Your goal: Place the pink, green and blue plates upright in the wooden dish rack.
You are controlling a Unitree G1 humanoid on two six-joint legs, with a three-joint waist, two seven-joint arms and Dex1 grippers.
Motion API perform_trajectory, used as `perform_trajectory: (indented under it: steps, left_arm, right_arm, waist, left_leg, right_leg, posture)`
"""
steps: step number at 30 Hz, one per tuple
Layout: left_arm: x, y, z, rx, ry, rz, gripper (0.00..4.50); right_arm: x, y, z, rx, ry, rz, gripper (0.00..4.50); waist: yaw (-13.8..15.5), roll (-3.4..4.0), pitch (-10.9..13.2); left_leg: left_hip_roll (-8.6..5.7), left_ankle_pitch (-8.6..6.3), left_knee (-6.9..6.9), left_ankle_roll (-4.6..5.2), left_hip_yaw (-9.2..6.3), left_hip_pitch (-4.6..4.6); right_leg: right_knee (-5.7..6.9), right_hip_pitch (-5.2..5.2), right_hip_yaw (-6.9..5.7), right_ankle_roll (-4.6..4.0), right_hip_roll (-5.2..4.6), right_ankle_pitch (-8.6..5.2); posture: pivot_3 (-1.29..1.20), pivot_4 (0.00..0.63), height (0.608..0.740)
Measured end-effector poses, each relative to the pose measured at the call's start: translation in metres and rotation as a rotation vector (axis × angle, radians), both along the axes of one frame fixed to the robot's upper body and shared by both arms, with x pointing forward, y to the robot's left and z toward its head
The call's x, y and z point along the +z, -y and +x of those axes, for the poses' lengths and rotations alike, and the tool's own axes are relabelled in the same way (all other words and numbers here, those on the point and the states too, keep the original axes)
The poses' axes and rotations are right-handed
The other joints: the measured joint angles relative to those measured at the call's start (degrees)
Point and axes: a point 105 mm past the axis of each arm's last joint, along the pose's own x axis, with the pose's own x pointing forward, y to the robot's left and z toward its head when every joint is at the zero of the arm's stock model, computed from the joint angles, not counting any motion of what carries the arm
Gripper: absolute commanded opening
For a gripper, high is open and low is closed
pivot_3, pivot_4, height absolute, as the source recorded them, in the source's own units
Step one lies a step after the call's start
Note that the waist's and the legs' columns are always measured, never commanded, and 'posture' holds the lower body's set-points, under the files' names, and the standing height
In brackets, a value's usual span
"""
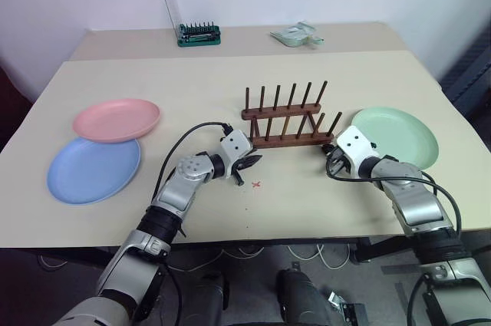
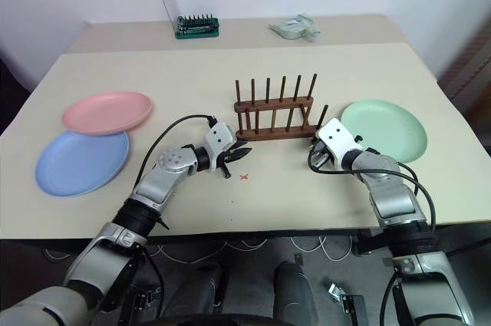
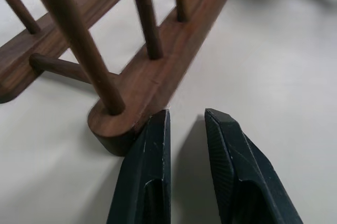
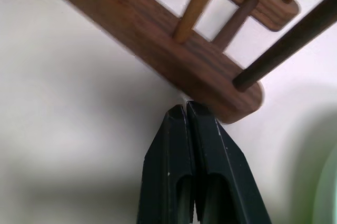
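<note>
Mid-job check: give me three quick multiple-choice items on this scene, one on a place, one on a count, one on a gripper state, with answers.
1. Where is the green plate?
A. on the blue plate
B. flat on the table, right of the wooden dish rack
C. upright in the rack

2. How many plates stand in the rack?
A. none
B. one
C. three

3. The right gripper is:
A. wide open
B. holding a plate
C. shut at the rack's end

Answers: B, it lies flat beside the rack; A, every peg gap is bare; C, its fingers meet with nothing between them.
</note>
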Motion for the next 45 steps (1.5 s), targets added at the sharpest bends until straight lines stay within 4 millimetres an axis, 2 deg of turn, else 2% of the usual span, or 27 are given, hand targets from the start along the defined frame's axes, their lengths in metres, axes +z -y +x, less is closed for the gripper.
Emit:
perform_trajectory:
  steps: [4,7,9,10,12,16,17,18,23,26,29,33,40,45]
  left_arm:
    - [-0.002,-0.012,-0.018,-0.053,-0.056,-0.013,1.04]
    - [0.005,-0.023,-0.024,-0.049,-0.067,-0.033,1.04]
    - [0.012,-0.030,-0.024,-0.033,-0.062,-0.045,1.04]
    - [0.015,-0.035,-0.025,-0.015,-0.070,-0.067,1.53]
    - [0.028,-0.052,-0.027,0.041,-0.113,-0.169,2.24]
    - [0.061,-0.086,-0.029,0.152,-0.099,-0.326,4.20]
    - [0.072,-0.101,-0.026,0.224,-0.064,-0.357,4.45]
    - [0.078,-0.114,-0.023,0.293,-0.032,-0.368,4.45]
    - [0.127,-0.225,0.002,0.895,0.191,-0.407,4.45]
    - [0.144,-0.266,-0.001,1.126,0.216,-0.466,4.45]
    - [0.138,-0.296,-0.007,1.336,0.138,-0.517,4.45]
    - [0.121,-0.315,-0.014,1.484,0.026,-0.519,4.45]
    - [0.081,-0.311,-0.014,1.545,-0.241,-0.481,4.45]
    - [0.059,-0.303,-0.011,1.580,-0.379,-0.570,4.45]
  right_arm:
    - [0.009,0.011,-0.021,0.032,-0.003,-0.026,0.04]
    - [0.018,0.024,-0.031,0.017,-0.005,-0.041,0.04]
    - [0.021,0.026,-0.036,0.027,-0.016,-0.031,0.04]
    - [0.022,0.024,-0.040,0.044,-0.025,-0.024,0.00]
    - [0.024,0.015,-0.044,0.084,-0.028,-0.008,0.00]
    - [0.032,0.005,-0.043,0.119,-0.002,-0.005,0.00]
    - [0.034,0.001,-0.041,0.131,0.004,-0.005,0.00]
    - [0.035,-0.002,-0.040,0.143,0.005,-0.005,0.00]
    - [0.030,-0.015,-0.038,0.220,-0.031,-0.003,0.00]
    - [0.037,-0.027,-0.039,0.299,-0.039,0.034,0.00]
    - [0.048,-0.042,-0.045,0.405,-0.048,0.079,0.00]
    - [0.053,-0.046,-0.046,0.435,-0.042,0.086,0.00]
    - [0.046,-0.043,-0.048,0.426,-0.058,0.089,0.00]
    - [0.040,-0.041,-0.050,0.410,-0.070,0.093,0.00]
  waist:
    - [-0.02,0.02,0.01]
    - [0.00,0.01,0.02]
    - [-0.03,0.01,0.02]
    - [-0.11,0.01,0.02]
    - [-0.44,0.01,0.02]
    - [-0.06,0.02,0.02]
    - [0.02,0.01,0.02]
    - [0.05,0.00,0.03]
    - [0.15,-0.05,0.06]
    - [0.11,-0.07,0.07]
    - [0.08,-0.09,0.07]
    - [0.09,-0.22,0.13]
    - [0.09,-0.24,0.13]
    - [0.11,-0.28,0.13]
  left_leg:
    - [0.01,0.00,0.02,0.01,0.00,-0.04]
    - [0.02,-0.01,0.02,0.01,0.00,-0.04]
    - [0.03,-0.01,0.02,0.01,0.00,-0.03]
    - [0.04,-0.01,0.01,0.01,0.00,-0.03]
    - [0.07,-0.01,-0.01,0.02,0.00,-0.03]
    - [0.06,-0.01,0.04,0.02,0.00,-0.04]
    - [0.05,-0.01,0.04,0.01,0.00,-0.04]
    - [0.05,-0.01,0.03,0.01,0.00,-0.04]
    - [0.03,-0.01,0.05,0.00,-0.01,-0.05]
    - [0.02,-0.02,0.02,-0.01,-0.02,-0.06]
    - [0.02,-0.02,0.02,-0.01,-0.04,-0.06]
    - [0.02,-0.01,0.02,-0.02,-0.04,-0.06]
    - [0.02,-0.01,0.03,-0.03,-0.03,-0.06]
    - [0.02,-0.01,0.03,-0.06,-0.03,-0.06]
  right_leg:
    - [0.01,-0.03,0.00,0.00,0.00,0.00]
    - [0.00,-0.03,0.00,0.00,0.00,0.00]
    - [0.00,-0.02,0.00,-0.01,0.01,0.00]
    - [0.00,-0.02,0.00,0.00,0.01,-0.01]
    - [0.02,-0.06,0.00,-0.01,0.01,-0.01]
    - [0.00,-0.03,0.00,-0.01,0.00,-0.01]
    - [-0.01,-0.02,0.00,-0.01,0.00,-0.01]
    - [-0.01,-0.03,0.00,-0.01,0.00,-0.01]
    - [-0.03,-0.02,0.00,0.00,0.00,0.00]
    - [-0.05,-0.02,0.00,0.01,0.00,0.00]
    - [-0.03,-0.04,-0.01,0.01,0.01,0.00]
    - [-0.01,-0.05,-0.01,0.01,0.01,0.00]
    - [0.01,-0.07,-0.01,0.01,0.01,0.00]
    - [0.02,-0.09,-0.01,0.01,0.01,0.00]
  posture:
    - [0.00,0.150,0.740]
    - [0.00,0.150,0.740]
    - [0.00,0.150,0.740]
    - [0.00,0.150,0.740]
    - [0.00,0.150,0.740]
    - [0.00,0.150,0.740]
    - [0.00,0.150,0.740]
    - [0.00,0.150,0.740]
    - [0.00,0.150,0.740]
    - [0.00,0.150,0.740]
    - [0.00,0.150,0.740]
    - [0.00,0.150,0.740]
    - [0.00,0.150,0.740]
    - [0.00,0.150,0.740]
